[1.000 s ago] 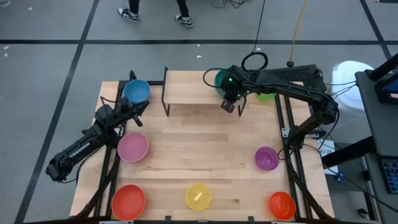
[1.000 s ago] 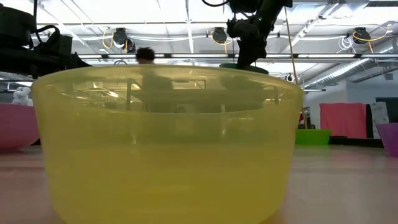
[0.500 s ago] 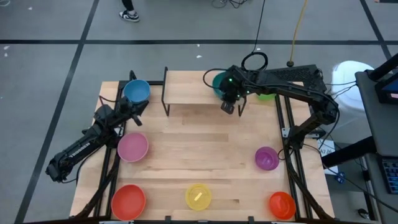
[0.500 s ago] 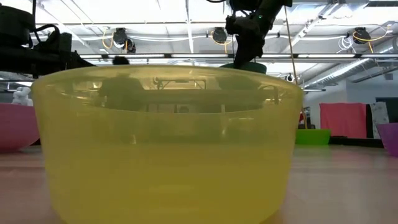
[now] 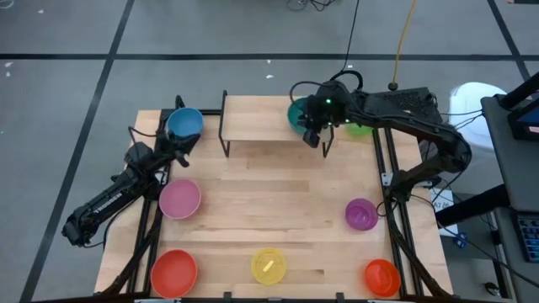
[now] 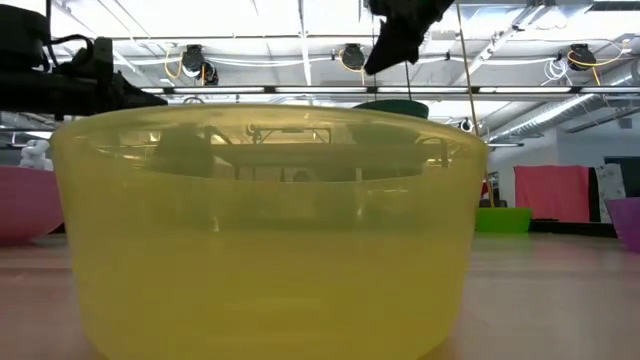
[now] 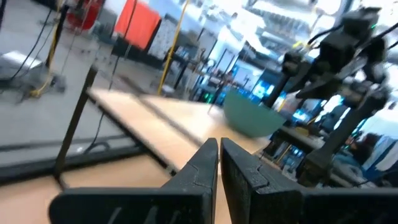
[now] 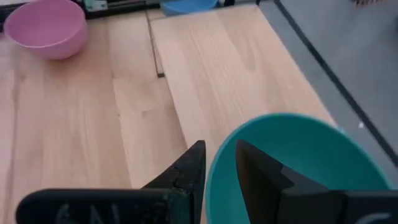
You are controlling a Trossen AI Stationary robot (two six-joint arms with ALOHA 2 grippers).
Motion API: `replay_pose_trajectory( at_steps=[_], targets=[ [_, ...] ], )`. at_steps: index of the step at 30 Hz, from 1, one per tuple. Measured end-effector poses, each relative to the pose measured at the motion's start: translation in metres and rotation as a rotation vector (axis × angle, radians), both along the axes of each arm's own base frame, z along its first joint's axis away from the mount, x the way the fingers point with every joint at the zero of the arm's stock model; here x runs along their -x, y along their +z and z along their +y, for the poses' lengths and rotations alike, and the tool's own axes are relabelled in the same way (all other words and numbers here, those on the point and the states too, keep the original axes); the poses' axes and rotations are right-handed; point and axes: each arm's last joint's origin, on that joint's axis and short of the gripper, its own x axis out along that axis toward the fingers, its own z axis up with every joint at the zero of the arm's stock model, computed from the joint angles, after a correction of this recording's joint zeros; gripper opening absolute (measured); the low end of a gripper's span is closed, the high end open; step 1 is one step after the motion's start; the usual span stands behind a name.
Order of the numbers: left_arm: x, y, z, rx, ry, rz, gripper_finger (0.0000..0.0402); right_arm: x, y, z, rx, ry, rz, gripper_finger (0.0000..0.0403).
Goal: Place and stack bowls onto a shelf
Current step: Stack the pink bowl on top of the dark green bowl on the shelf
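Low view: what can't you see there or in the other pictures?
- Low view: the yellow bowl fills the picture, so the shelf shows only dimly through it, and only the teal bowl's rim peeks above.
- High view: the green bowl is mostly hidden under the right arm.
- Right wrist view: the bottom edge cuts off the teal bowl, and the top edge cuts off the blue bowl.

tabletop: light wood | floor: grey, dark lines
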Motion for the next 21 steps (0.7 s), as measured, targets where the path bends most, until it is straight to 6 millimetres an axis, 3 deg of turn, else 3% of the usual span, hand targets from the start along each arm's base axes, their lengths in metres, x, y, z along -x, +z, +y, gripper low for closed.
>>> replay_pose_trajectory(
  at_steps=[15,18,21],
  targets=[
    [0.005,0.027,-0.004,-0.147,0.009,-0.159,0.0006,0.033,0.061,0.033,0.143,0.071,-0.337,0.0082],
    [0.007,0.04,-0.007,-0.16,0.005,-0.146,0.0007,0.041,0.067,0.037,0.176,0.091,-0.35,0.0082],
    [0.014,0.067,-0.014,-0.204,-0.005,-0.088,0.0004,0.05,0.073,0.04,0.213,0.106,-0.366,0.0082]
  ],
)
